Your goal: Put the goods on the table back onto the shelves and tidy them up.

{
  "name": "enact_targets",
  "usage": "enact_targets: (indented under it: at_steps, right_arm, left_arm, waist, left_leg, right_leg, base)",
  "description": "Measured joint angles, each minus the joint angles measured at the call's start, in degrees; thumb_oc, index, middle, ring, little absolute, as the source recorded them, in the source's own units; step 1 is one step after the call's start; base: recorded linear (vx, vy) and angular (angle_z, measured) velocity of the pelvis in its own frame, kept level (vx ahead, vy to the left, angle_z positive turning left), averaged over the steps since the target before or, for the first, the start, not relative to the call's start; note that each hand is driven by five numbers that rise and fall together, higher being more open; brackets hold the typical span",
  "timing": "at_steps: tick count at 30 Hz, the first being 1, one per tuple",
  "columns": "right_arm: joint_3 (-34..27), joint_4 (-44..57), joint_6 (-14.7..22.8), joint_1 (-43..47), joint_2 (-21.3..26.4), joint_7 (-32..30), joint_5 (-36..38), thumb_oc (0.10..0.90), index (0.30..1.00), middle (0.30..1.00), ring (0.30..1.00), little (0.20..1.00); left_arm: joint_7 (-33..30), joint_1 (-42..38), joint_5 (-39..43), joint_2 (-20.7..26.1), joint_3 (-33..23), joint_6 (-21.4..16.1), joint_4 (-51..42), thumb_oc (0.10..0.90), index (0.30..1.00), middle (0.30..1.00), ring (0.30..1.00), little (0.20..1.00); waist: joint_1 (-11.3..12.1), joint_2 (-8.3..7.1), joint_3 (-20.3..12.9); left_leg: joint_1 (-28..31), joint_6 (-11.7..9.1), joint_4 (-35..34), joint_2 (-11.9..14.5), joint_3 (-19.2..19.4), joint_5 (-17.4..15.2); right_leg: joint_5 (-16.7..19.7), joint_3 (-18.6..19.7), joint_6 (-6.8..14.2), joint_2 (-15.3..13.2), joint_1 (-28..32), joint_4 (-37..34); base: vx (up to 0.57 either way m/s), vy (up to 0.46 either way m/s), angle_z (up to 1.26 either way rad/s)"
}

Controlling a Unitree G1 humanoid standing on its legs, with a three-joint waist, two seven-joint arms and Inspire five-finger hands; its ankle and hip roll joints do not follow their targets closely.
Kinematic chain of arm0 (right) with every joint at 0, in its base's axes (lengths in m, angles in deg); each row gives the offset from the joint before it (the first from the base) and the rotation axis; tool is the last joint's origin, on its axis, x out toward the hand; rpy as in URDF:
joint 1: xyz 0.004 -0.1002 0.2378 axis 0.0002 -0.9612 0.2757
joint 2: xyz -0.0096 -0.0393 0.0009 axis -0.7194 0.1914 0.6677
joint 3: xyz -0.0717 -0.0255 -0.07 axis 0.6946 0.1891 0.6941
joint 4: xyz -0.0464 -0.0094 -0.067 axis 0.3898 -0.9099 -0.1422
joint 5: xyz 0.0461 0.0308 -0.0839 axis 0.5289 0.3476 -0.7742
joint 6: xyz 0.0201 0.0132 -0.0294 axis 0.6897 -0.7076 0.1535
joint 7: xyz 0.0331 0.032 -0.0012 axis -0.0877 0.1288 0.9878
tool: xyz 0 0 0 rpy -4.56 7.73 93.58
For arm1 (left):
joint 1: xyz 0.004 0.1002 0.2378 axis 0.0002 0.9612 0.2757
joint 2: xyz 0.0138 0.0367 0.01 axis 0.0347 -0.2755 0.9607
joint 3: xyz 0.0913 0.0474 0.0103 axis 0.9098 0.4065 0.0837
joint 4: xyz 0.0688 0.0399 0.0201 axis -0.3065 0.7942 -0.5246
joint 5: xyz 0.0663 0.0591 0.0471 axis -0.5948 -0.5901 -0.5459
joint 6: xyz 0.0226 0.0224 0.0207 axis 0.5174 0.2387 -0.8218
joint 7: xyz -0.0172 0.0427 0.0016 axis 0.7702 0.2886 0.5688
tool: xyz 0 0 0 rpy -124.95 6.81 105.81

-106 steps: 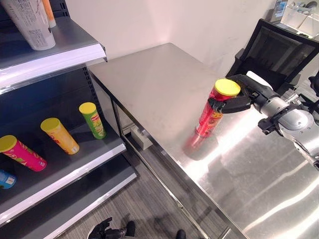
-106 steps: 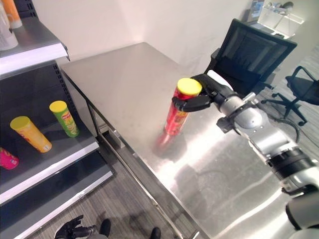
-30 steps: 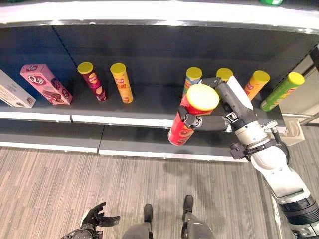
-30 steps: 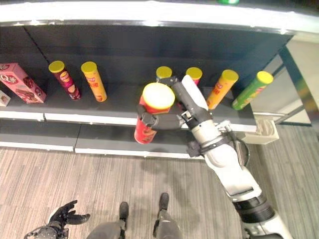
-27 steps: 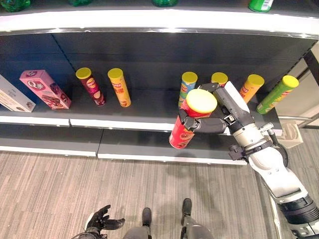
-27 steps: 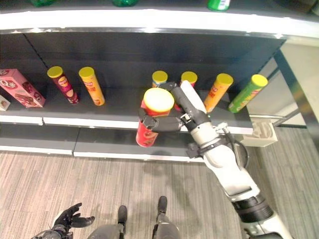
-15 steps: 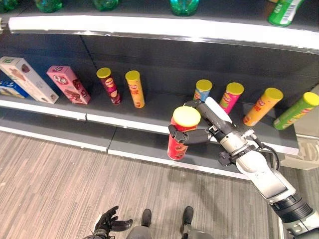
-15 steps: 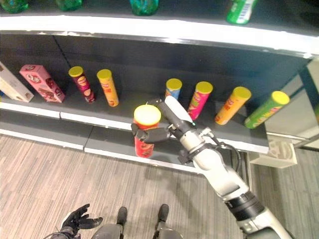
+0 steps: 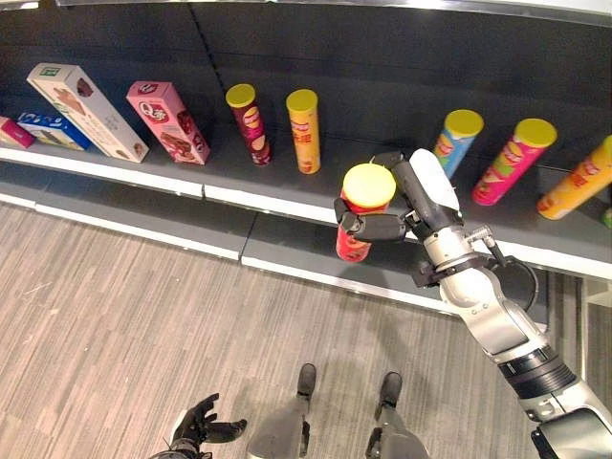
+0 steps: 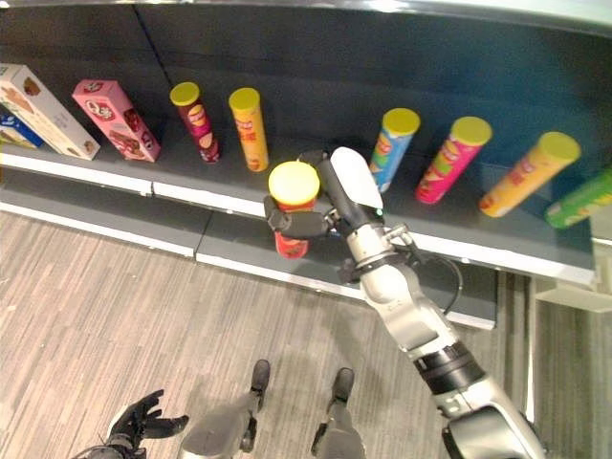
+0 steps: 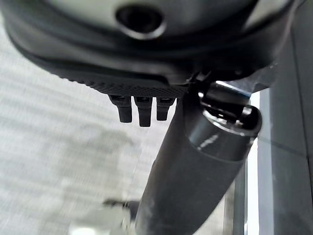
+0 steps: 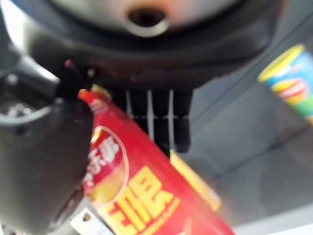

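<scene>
My right hand [image 9: 413, 194] is shut on a red chip can with a yellow lid [image 9: 367, 187], gripping it near the top. The can [image 10: 290, 241] hangs upright in front of the dark shelf's white front edge [image 9: 220, 192], level with the gap between a yellow can [image 9: 304, 130] and a blue can [image 9: 457, 140]. In the right wrist view the red can [image 12: 139, 193] lies across the fingers [image 12: 151, 117], with the blue can [image 12: 289, 81] beyond. My left hand [image 9: 198, 426] hangs low over the floor, fingers spread.
On the shelf stand a maroon can [image 9: 249, 122], a pink can [image 9: 512, 159] and an orange can [image 9: 581, 180]. A pink box [image 9: 164, 120], a long white box [image 9: 86, 97] and a blue box [image 9: 48, 130] lie at the left. A lower shelf [image 9: 143, 218] juts out beneath.
The camera has swung left and down along the shelf. My right hand still holds the red can, which now sits closer to the shelf's front edge.
</scene>
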Motion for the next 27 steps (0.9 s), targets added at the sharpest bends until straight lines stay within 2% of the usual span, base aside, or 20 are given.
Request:
enact_targets:
  at_steps: [3, 7, 9, 15, 21, 25, 27]
  right_arm:
    - [0.5, -5.2, -0.17, 6.77, 0.52, -1.95, -1.05, 0.4, 0.3, 0.3, 0.3, 0.3]
    - [0.42, -13.61, -1.96, 13.69, 4.05, -5.62, -1.39, 0.4, 0.3, 0.3, 0.3, 0.3]
    - [-0.82, -19.57, -2.45, 17.19, 6.85, -8.8, -1.17, 0.4, 0.3, 0.3, 0.3, 0.3]
    - [-1.1, -23.32, -3.09, 18.56, 7.37, -11.15, 0.64, 0.4, 0.3, 0.3, 0.3, 0.3]
    - [-1.14, -25.0, -3.5, 19.66, 6.94, -13.95, 1.44, 0.4, 0.3, 0.3, 0.3, 0.3]
    - [-1.22, -27.06, -3.94, 22.61, 6.95, -15.3, 1.78, 0.4, 0.3, 0.3, 0.3, 0.3]
    - [-1.19, -27.93, -3.98, 23.55, 6.96, -16.38, 1.89, 0.4, 0.3, 0.3, 0.3, 0.3]
  left_arm:
    - [-0.28, 0.17, 0.06, 0.12, 1.76, -0.58, -0.42, 0.8, 0.9, 0.9, 0.9, 0.9]
    - [-0.31, -0.06, 0.16, -0.4, 2.56, -1.1, -0.94, 0.8, 0.9, 0.9, 0.9, 0.9]
    - [-1.06, -1.6, 2.16, -0.38, 4.03, -2.79, -2.8, 0.8, 0.9, 0.9, 0.9, 0.9]
    - [-1.06, -2.96, 2.46, -0.54, 6.38, -3.45, -2.67, 0.8, 0.9, 0.9, 0.9, 0.9]
    - [-1.31, -3.16, 4.62, -0.58, 6.48, -3.49, -2.89, 0.8, 0.9, 0.9, 0.9, 0.9]
    - [-1.45, -3.81, 4.7, -0.59, 6.99, -3.69, -4.58, 0.8, 0.9, 0.9, 0.9, 0.9]
    - [-1.9, -4.7, 5.11, -0.59, 7.11, -3.8, -5.04, 0.8, 0.9, 0.9, 0.9, 0.9]
  waist:
    - [1.01, 0.3, -0.26]
    - [2.0, 0.63, -0.18]
    - [2.95, 2.33, 0.63]
    - [4.15, 3.78, 1.67]
    - [4.62, 2.49, 3.36]
    - [5.08, 2.47, 3.83]
    - [6.33, 2.66, 4.16]
  left_leg:
    - [-1.81, 0.82, 0.07, -0.62, 0.51, 0.72]
    - [-3.11, 1.0, 0.08, -0.59, 0.38, 0.86]
    - [-4.38, 1.0, 0.08, -0.58, -0.81, 0.85]
    - [-8.3, 0.35, 0.06, -0.5, -2.09, 1.39]
    - [-10.18, -0.14, 0.06, -0.24, -3.49, 1.98]
    - [-11.73, -0.01, 0.07, -0.3, -4.36, 2.32]
    - [-11.79, 0.0, 0.07, -0.32, -4.65, 2.32]
  right_leg:
    - [2.77, 0.94, -0.2, -0.46, -2.16, 0.03]
    - [2.85, 0.99, -0.3, -0.5, -3.21, 0.36]
    - [2.84, 0.83, -0.28, -0.55, -3.92, 0.37]
    - [2.59, -0.37, 0.03, -0.41, -7.25, 0.37]
    - [2.5, -1.32, 0.02, 0.04, -8.44, 0.0]
    - [2.5, -2.31, 0.02, -0.01, -9.45, 0.02]
    - [2.5, -2.49, 0.03, -0.26, -9.4, 0.01]
  base:
    - [-0.01, 0.068, -0.02]
    - [-0.02, 0.041, 0.05]
    - [-0.03, 0.043, 0.21]
    - [0.01, 0.019, 0.09]
    - [0.02, -0.012, 0.1]
    - [0.01, -0.007, 0.13]
    - [0.01, -0.015, 0.09]
